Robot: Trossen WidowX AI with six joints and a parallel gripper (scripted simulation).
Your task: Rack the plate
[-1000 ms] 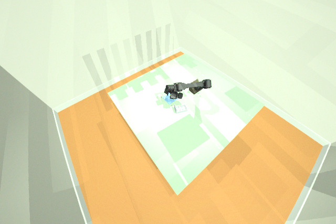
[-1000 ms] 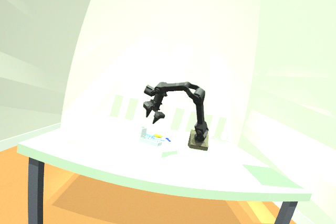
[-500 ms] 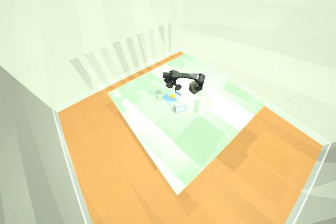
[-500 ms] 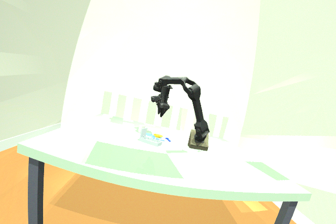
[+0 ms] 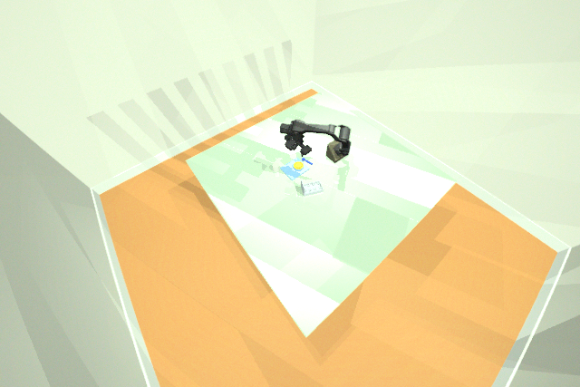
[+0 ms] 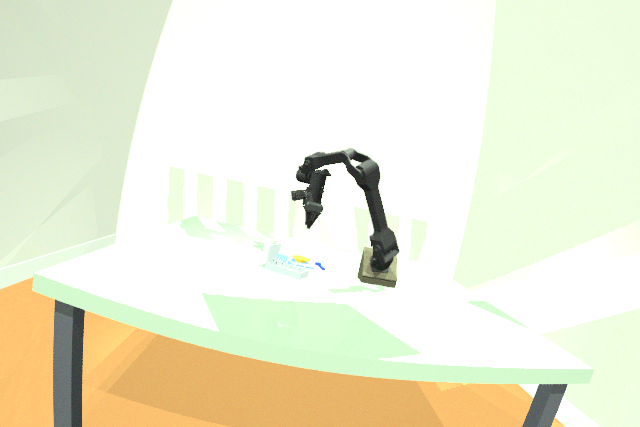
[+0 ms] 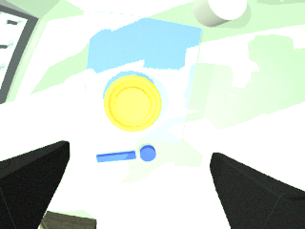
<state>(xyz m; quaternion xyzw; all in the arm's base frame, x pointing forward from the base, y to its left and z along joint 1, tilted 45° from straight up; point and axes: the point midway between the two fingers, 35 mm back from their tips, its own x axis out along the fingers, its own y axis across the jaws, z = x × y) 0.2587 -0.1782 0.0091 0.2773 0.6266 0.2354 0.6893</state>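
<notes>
- Gripper (image 5: pixel 302 153) (image 6: pixel 310 226) (image 7: pixel 141 156): fingers spread, nothing between; it hangs above the table.
- Yellow plate (image 5: pixel 298 166) (image 6: pixel 300 259) (image 7: pixel 132 103) lies flat on the blue-and-white mat (image 5: pixel 291 171) (image 7: pixel 143 45), apart from the dish rack (image 5: pixel 312 188) (image 6: pixel 286 270) (image 7: pixel 19 57).
- Step in hand, judged: approach for the pick. Centre over the plate, descend straight, close on opposite rims; avoid the blue bar (image 5: pixel 307 161) (image 6: pixel 320 266) (image 7: pixel 116 156) and disc (image 7: pixel 148 153).
- Surface: pale tabletop (image 5: pixel 370 227) (image 6: pixel 155 277), green patches, strong glare.
- Room: orange floor (image 5: pixel 187 279) (image 6: pixel 206 386), pale walls.

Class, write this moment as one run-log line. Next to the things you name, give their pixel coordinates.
fingers: open, nothing held | yellow plate (image 5: pixel 298 166) (image 6: pixel 300 259) (image 7: pixel 132 103): flat on blue mat (image 7: pixel 143 40) | dish rack (image 5: pixel 312 188) (image 6: pixel 286 270): no plate in it
</notes>
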